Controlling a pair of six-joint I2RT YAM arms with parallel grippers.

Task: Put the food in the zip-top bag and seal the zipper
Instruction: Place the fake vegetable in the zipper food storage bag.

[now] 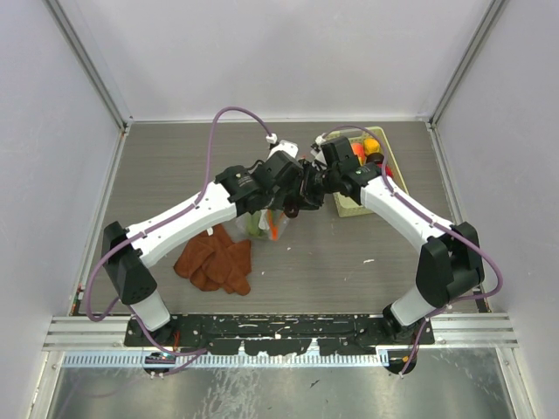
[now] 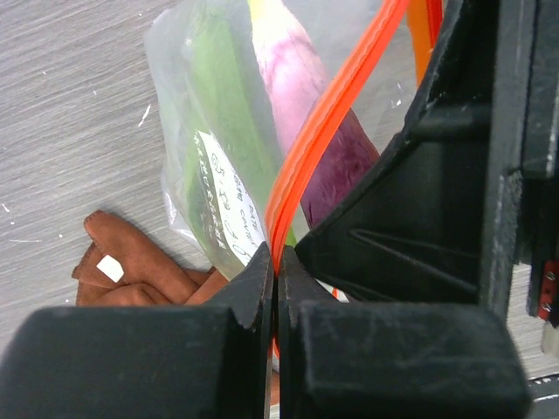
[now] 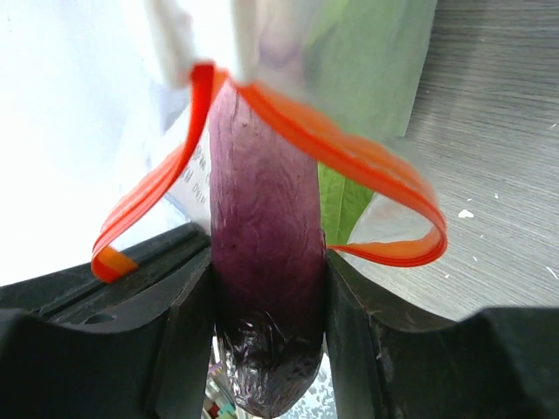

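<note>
Counted one zip-top bag, one zipper, one dark purple piece, one bunch of long green leaves. Counted one rust-brown cloth on the table and one pale green basket near its far right corner, several orange, yellow and red pieces inside. Counted two grippers: left gripper, right gripper.

Top camera looks down from behind both arms over the whole surface. Wrist cameras sit just behind left hand and right hand, very near, sharing the zipper and purple piece ahead.
</note>
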